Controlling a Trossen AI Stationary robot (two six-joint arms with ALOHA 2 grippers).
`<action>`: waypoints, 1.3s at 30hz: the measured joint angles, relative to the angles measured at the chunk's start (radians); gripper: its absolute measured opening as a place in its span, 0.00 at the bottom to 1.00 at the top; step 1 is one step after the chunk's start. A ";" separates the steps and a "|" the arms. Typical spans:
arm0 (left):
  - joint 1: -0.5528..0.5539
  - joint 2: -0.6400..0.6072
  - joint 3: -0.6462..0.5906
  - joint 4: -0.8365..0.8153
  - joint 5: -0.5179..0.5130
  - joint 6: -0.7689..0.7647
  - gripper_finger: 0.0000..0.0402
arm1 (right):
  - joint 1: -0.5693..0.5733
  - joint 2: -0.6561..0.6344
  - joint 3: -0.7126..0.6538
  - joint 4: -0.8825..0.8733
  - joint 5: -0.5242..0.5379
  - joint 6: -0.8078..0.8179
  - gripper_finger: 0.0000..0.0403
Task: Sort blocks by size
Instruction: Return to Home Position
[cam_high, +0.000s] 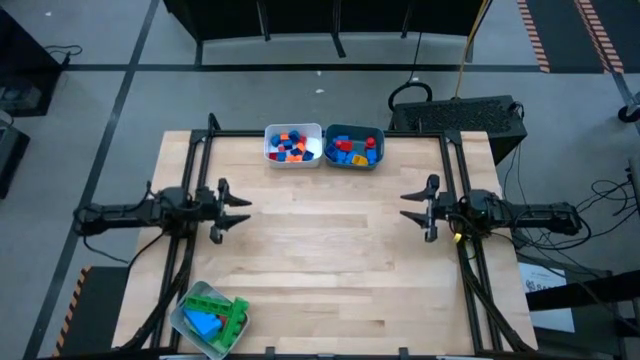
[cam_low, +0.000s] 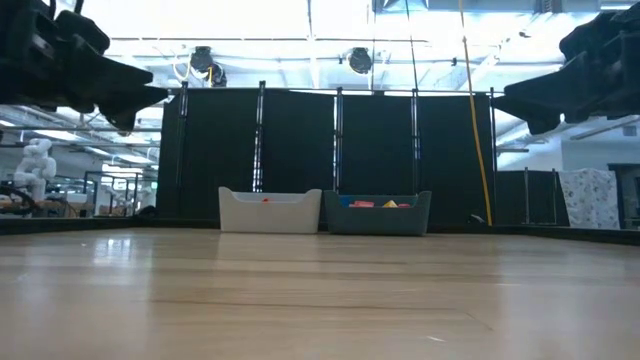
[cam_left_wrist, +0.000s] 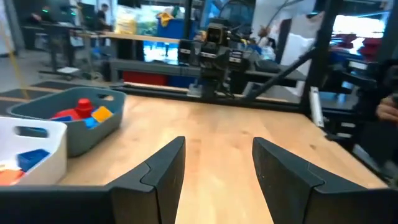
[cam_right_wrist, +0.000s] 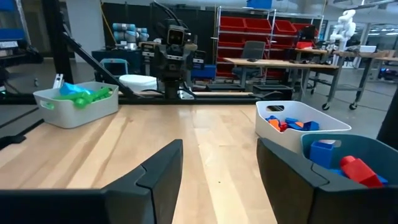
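High view: wooden table (cam_high: 330, 260); white bin (cam_high: 272, 130) at its far edge, holding small orange, blue and red blocks (cam_high: 291, 147); teal bin (cam_high: 354, 128) just right of the white bin, with blue, red and yellow blocks; clear-grey bin (cam_high: 182, 305) well apart from the white bin, at the near left corner, with green and blue blocks. The left gripper (cam_high: 243, 212) hangs left of and nearer than the white bin, released and empty; the right gripper (cam_high: 406, 205) faces it from right of and nearer than the teal bin, likewise released and empty. Low view: white bin centre-left at the far edge, teal bin at its right side, red and yellow blocks showing over the teal rim. Left wrist view: fingers (cam_left_wrist: 165, 168) spread over bare wood, nothing between; white bin nearest, teal bin behind it. Right wrist view: fingers (cam_right_wrist: 161, 171) spread, nothing between; teal bin nearest, white bin behind, clear-grey bin far across.
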 joint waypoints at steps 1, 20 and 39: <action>-0.022 0.000 0.000 -0.001 -0.033 0.002 0.46 | -0.002 0.000 0.000 0.000 0.001 -0.005 0.48; -0.071 0.001 0.000 0.017 -0.158 0.053 0.46 | -0.014 0.000 0.000 0.000 0.001 0.128 0.48; -0.071 0.001 0.000 0.017 -0.159 0.053 0.46 | -0.014 0.000 0.000 0.000 0.002 0.130 0.48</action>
